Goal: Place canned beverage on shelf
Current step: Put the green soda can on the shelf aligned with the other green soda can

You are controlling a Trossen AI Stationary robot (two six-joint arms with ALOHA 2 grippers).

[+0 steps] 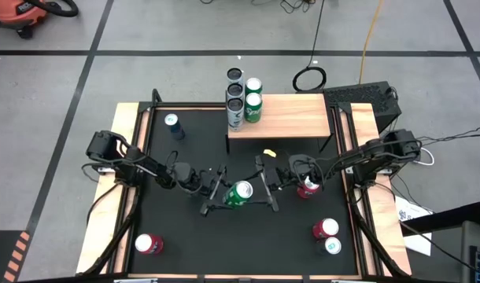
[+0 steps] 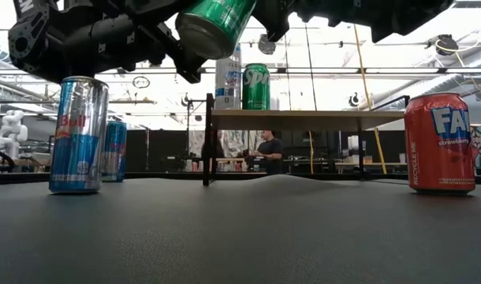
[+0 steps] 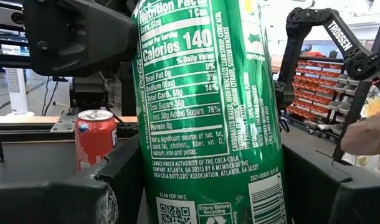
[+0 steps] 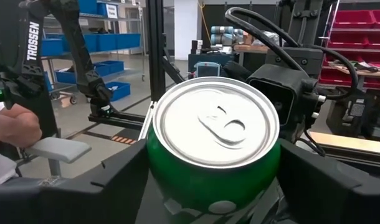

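Both claws meet at one green can (image 1: 240,193), lifted off the tabletop (image 1: 185,251) near its middle, just near of the shelf (image 1: 291,114). The left claw (image 1: 222,194) has it clamped across the body: in the left wrist view the label fills the gap between its fingers. The right claw (image 1: 261,191) has its fingers on either side of the can's top end; whether they press or merely flank it I cannot tell.

This looks like a hand-over. To do it well, one claw should be firmly seated before the other lets go, and neither should pull while both hold on, or the can will twist.

The can is tilted: in the low view its bottom end (image 2: 195,35) is low and to the left, the body rising to the right. Its long axis is nearer upright than level, leaning to the right, with the pull-tab lid (image 4: 218,122) toward the right arm. It must be upright before it goes on the plank's bare right part, clear of the cans at the left end (image 1: 241,101).
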